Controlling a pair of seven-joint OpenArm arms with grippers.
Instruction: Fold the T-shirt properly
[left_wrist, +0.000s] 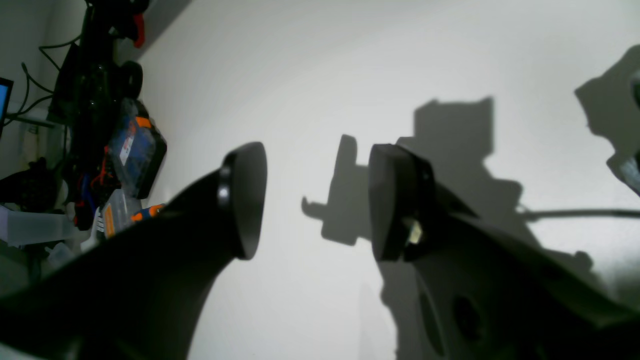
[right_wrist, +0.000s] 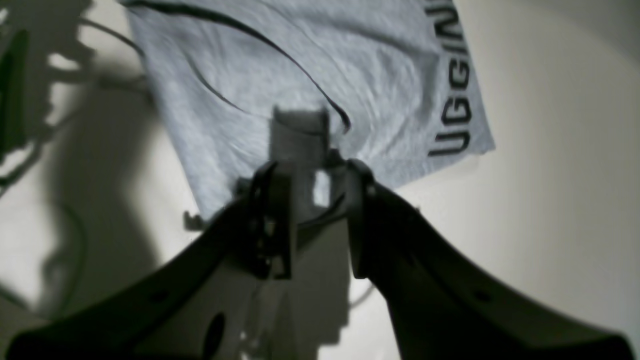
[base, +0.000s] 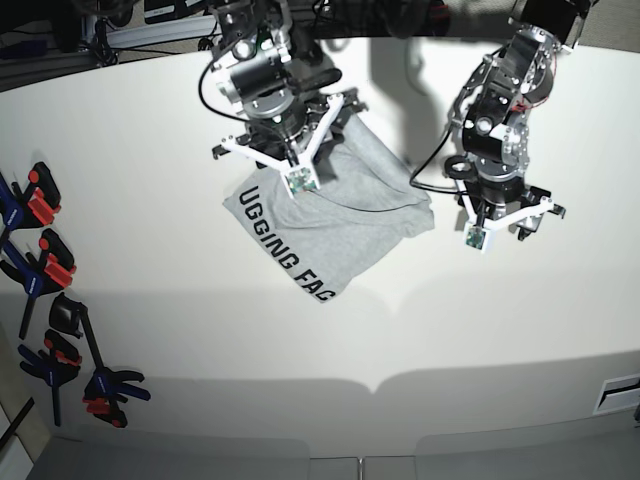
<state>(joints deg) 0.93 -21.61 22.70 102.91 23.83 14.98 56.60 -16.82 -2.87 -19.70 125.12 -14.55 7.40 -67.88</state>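
The T-shirt (base: 335, 215), light heather-grey, lies partly folded on the white table (base: 500, 330), in the upper middle of the base view. Its black block lettering (base: 285, 258) runs along the edge nearest the camera, reading "UGGING FAC" as far as visible. The fabric is bunched and creased toward the side under the right arm, with a folded layer forming a ridge across the middle.

Right gripper (right_wrist: 312, 220): positioned over the far left portion of the shirt in the base view. The right wrist view shows its jaws partly closed with nothing between them; they are held high above the T-shirt (right_wrist: 310, 75), not grasping it. The lettering (right_wrist: 452, 85) appears at the right of that view, "UGGIN" legible.

Left gripper (left_wrist: 317, 200): held above bare table, just beside the shirt's right edge in the base view. Its jaws stand released, wide apart, with nothing between them; only the table surface and their shadow show in the gap.

Several clamps (base: 45, 290) with black, blue and red-orange handles lie along the table's left edge, well apart from the shirt. Assorted equipment and cables (left_wrist: 105, 125) sit beyond the table's far edge.
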